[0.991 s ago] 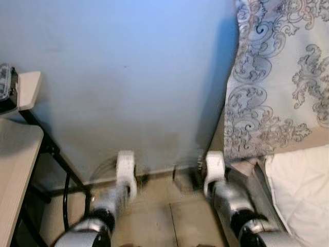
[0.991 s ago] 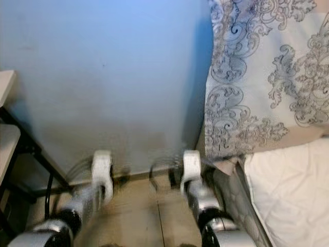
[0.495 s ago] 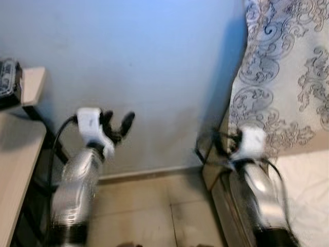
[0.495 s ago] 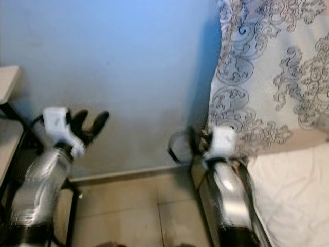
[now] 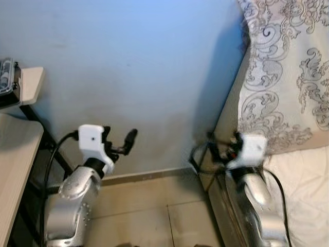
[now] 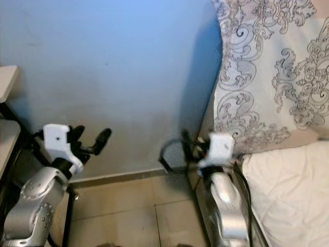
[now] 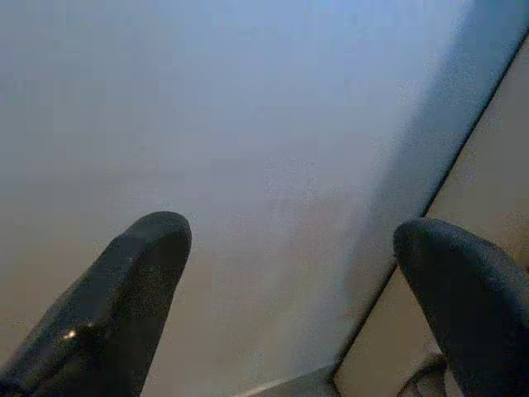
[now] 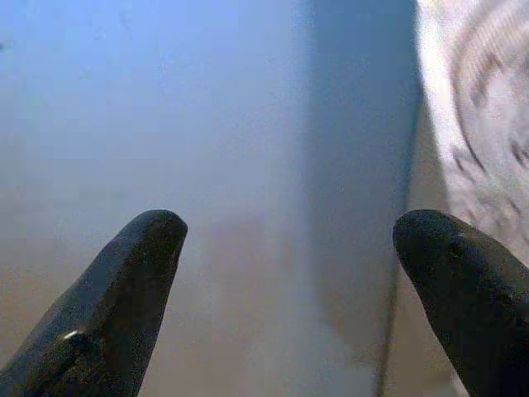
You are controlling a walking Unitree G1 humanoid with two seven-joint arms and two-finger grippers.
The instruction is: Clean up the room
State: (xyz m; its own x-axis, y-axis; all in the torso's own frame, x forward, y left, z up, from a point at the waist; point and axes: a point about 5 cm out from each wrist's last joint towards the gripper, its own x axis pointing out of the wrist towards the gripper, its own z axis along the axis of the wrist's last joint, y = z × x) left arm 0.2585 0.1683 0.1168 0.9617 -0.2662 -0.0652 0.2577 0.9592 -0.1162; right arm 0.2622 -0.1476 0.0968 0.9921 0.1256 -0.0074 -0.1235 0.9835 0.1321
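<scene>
Both silver arms raised, forearms angled up and forward. Left end effector [image 5: 121,144] at the end of a bent left arm, white wrist block behind it, black fingers [image 7: 124,306] spread wide apart, nothing between them. Right end effector [image 8: 285,306] raised on the right arm, white wrist block visible, outline blurred in the head views; its fingers [image 8: 116,306] likewise parted wide, holding nothing.

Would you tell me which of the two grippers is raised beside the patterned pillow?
The right gripper: it is up next to the patterned pillow at the bed's edge, whereas the left gripper is near the wooden table, before the blue wall.
</scene>
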